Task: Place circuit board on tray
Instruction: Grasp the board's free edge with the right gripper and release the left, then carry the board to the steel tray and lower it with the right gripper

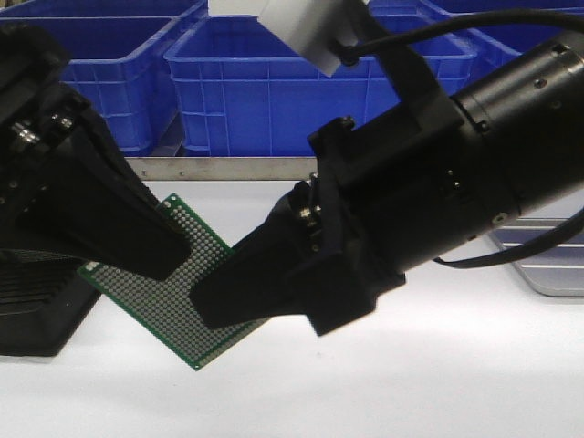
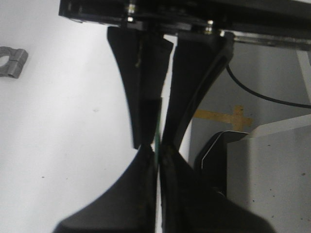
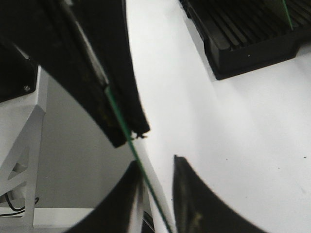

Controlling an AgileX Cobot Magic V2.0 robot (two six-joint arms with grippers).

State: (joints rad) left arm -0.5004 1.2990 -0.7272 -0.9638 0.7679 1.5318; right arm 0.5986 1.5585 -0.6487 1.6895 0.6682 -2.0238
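The green perforated circuit board [image 1: 182,301] hangs tilted above the white table. My left gripper [image 1: 173,260] is shut on its upper left part. In the left wrist view the board [image 2: 158,131] shows edge-on, pinched in that gripper [image 2: 156,150]. My right gripper [image 1: 214,306] is at the board's lower right edge. In the right wrist view it [image 3: 155,165] is open, with the board's thin edge [image 3: 121,116] running between its fingers, close to one finger [image 3: 129,199]. The silver-grey ribbed tray [image 1: 547,265] lies at the right edge, partly hidden by my right arm.
A black slotted rack [image 1: 36,301] sits at the left; it also shows in the right wrist view [image 3: 243,34], with another green board [image 3: 286,14] standing in it. Blue plastic bins [image 1: 274,82] line the back. A small metal clamp [image 2: 12,62] lies on the table.
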